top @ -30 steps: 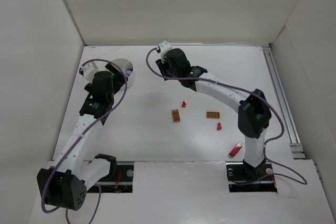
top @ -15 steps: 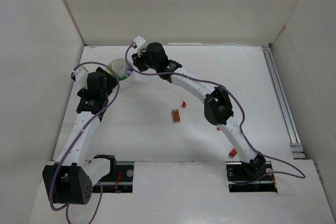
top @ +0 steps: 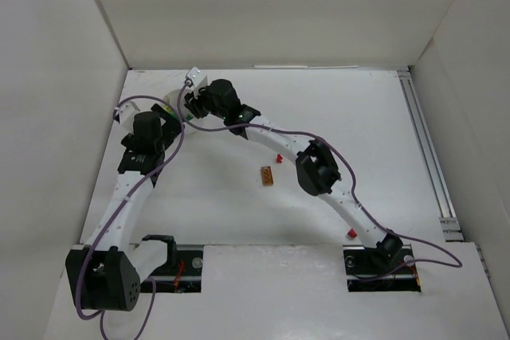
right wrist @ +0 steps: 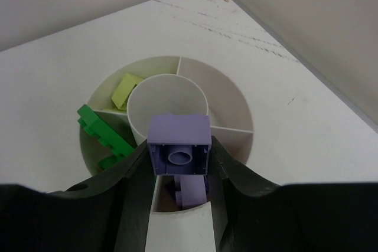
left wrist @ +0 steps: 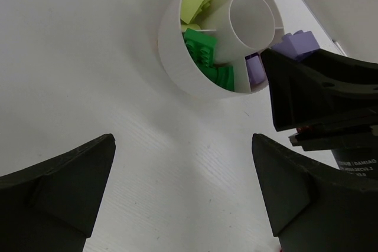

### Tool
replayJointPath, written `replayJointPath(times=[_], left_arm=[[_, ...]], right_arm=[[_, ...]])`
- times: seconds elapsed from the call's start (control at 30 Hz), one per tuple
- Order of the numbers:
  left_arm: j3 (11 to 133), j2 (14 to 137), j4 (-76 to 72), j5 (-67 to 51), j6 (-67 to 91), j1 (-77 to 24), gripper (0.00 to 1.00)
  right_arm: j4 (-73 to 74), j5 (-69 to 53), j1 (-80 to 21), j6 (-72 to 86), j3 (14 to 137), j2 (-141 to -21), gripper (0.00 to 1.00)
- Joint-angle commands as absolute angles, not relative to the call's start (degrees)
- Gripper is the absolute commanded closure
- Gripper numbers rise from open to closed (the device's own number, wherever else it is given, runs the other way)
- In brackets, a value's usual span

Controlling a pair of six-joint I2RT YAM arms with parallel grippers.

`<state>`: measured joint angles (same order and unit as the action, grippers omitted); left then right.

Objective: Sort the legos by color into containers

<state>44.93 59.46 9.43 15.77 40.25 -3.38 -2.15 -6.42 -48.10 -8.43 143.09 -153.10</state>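
We have the right pincer (right wrist: 180, 166) clamped on a pale purple brick (right wrist: 179, 140), hanging over the white dish (right wrist: 251, 123) at the far left of the table (top: 358, 117). The compartment already holding a purple brick (right wrist: 188, 192) lies straight below the held one. Green bricks (right wrist: 103, 137) and a lime brick (right wrist: 125, 90) fill neighbouring compartments. The held brick is square, so we judge no turning is needed. The left pincer (left wrist: 180, 181) stands wide apart and empty, just beside the dish.
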Motion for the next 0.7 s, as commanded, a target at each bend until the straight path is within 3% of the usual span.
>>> replayJointPath(times=[0.0,0.27,0.43,0.5,0.67], left_arm=[[44.65,57.83,6.33,14.85,38.67,-3.25,0.00],[43.59,56.16,5.80,14.85,38.14,-3.25,0.00],[43.59,56.16,5.80,14.33,38.14,-3.25,0.00],[43.59,56.16,5.28,13.80,38.14,-3.25,0.00],[43.59,56.16,5.27,13.27,37.62,-3.25,0.00]], right_arm=[[-6.68,-5.54,-48.08,-7.38,145.63,-154.77,0.63],[-7.73,-4.49,-48.08,-7.38,146.16,-155.30,0.55],[-7.73,-5.71,-48.08,-6.86,145.02,-154.69,0.33],[-7.73,-6.23,-48.08,-6.86,145.02,-154.69,0.28],[-7.73,-6.24,-47.55,-6.86,143.27,-152.50,0.27]])
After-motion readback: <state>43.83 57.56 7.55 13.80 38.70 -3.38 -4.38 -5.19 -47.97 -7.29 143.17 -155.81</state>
